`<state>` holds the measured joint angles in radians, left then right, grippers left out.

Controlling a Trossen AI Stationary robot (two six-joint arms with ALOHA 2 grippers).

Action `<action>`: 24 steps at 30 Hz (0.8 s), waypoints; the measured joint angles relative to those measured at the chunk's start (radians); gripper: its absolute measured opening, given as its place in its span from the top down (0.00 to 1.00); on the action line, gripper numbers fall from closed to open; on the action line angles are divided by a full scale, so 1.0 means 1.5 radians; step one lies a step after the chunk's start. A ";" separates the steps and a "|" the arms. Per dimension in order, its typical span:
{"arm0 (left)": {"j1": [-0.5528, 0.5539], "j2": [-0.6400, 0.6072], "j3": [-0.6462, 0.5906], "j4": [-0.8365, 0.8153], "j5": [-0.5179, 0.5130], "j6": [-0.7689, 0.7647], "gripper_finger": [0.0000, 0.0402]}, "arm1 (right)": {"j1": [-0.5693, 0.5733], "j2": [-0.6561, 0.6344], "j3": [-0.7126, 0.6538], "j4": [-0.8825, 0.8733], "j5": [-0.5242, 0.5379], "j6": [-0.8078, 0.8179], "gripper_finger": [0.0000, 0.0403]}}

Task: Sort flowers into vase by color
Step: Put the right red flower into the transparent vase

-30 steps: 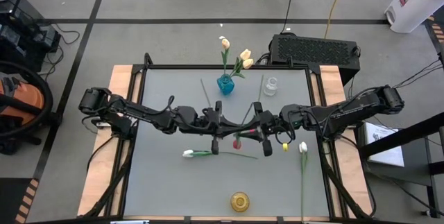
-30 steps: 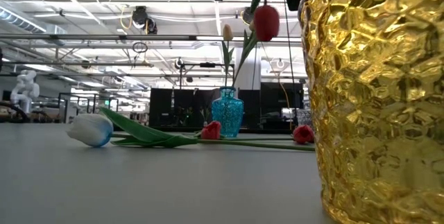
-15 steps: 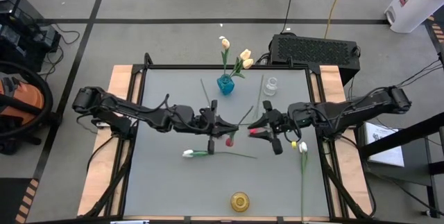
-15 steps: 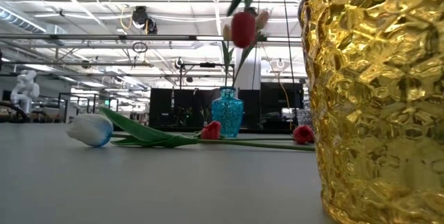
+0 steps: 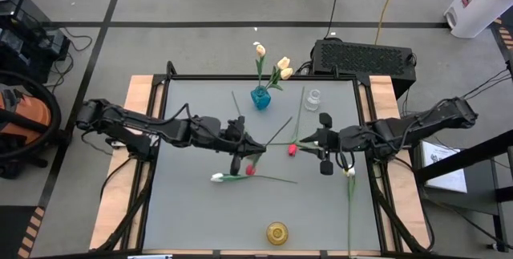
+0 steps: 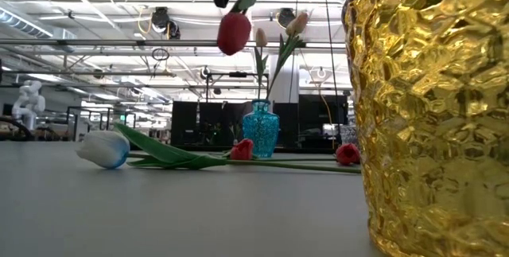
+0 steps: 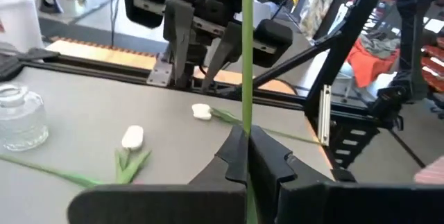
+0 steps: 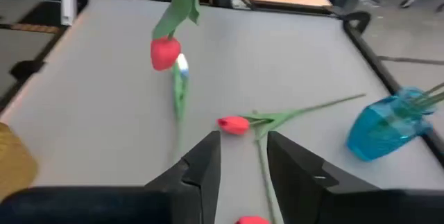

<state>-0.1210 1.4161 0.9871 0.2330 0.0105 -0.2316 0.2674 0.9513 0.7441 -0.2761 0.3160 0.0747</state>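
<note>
Progress: the small turquoise glass vase (image 5: pixel 260 97) at the far edge of the grey table (image 5: pixel 192 211) already holds cream-yellow tulips (image 5: pixel 283 66), so that colour looks at least partly sorted. The clear glass jar (image 5: pixel 313 99) beside it appears empty from above. The faceted gold glass vase (image 5: pixel 277 232) at the near edge shows no stems in it.

Left to do: a white tulip with green stem (image 5: pixel 218 177) lies flat mid-table. Another white tulip (image 5: pixel 350 171) lies by the right rail with its stem running toward the near edge. A red tulip (image 5: pixel 292 149) lies near the table centre, its stem angled toward the clear jar. By judgement, well under half the flowers are placed.

Left gripper (image 5: pixel 237 148): fingers clamped on the thin green stem of a lifted red tulip (image 6: pixel 234 32); the left wrist view shows the stem (image 7: pixel 247 57) running straight up between the closed fingers. The bud hangs below the gripper, clear of the table surface, above a lying red tulip in the low view.

Right gripper (image 5: pixel 324 153): fingers apart, holding nothing, right of centre. The lying red tulip (image 8: pixel 234 124) sits just ahead of its fingertips, not touching.

Likely next: carry the held red tulip to its vase.
</note>
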 joint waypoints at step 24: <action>0.115 -0.002 0.000 -0.030 0.202 -0.070 1.00 | 0.124 0.056 0.023 0.016 0.211 -0.080 0.73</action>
<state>0.0520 1.4128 0.9871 0.1886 0.3130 -0.3363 0.4530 1.0349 0.7786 -0.2527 0.6332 -0.0449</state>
